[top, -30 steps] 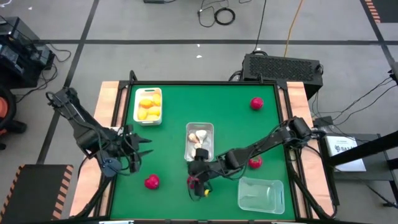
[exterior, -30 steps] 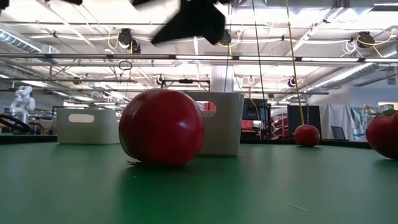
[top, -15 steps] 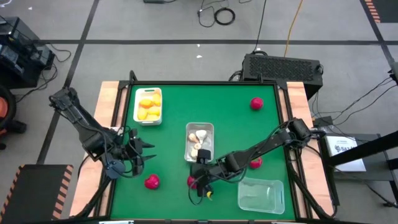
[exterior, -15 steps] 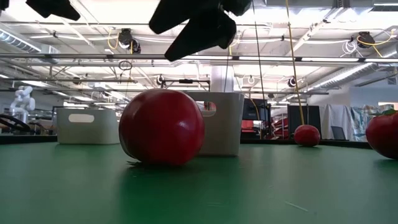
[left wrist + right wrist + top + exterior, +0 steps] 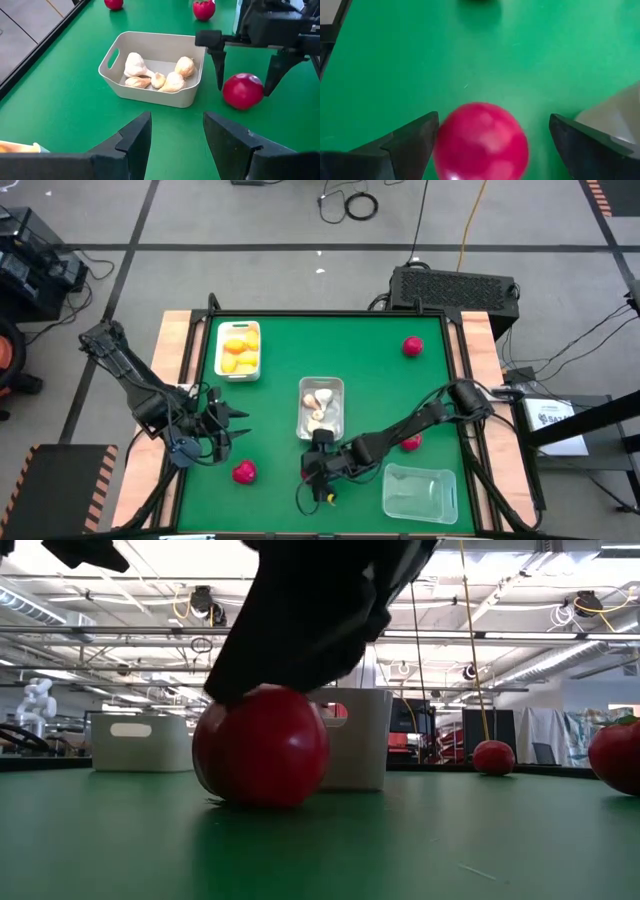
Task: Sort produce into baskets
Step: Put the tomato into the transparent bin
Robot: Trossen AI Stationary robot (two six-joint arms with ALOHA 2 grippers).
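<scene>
My right gripper (image 5: 311, 471) is open and low over the table, near its front edge. Its two fingers stand on either side of a red tomato-like piece (image 5: 481, 145), also seen in the left wrist view (image 5: 243, 91) and the low view (image 5: 260, 745), where it rests on the green mat. I cannot tell whether a finger touches it. My left gripper (image 5: 226, 430) is open and empty at the table's left. Other red pieces lie on the mat at the near left (image 5: 243, 471), at the right (image 5: 410, 442) and at the far right (image 5: 412, 346).
A white tray (image 5: 238, 350) at the far left holds yellow lemons. A pale tray (image 5: 116, 54) of garlic bulbs stands mid-table, just behind my right gripper. A clear tray (image 5: 420, 492) stands at the near right. Bare mat lies between the trays.
My right gripper has come down over the red piece near the front edge; its open fingers now stand on either side of it. The piece has stayed where it was.
</scene>
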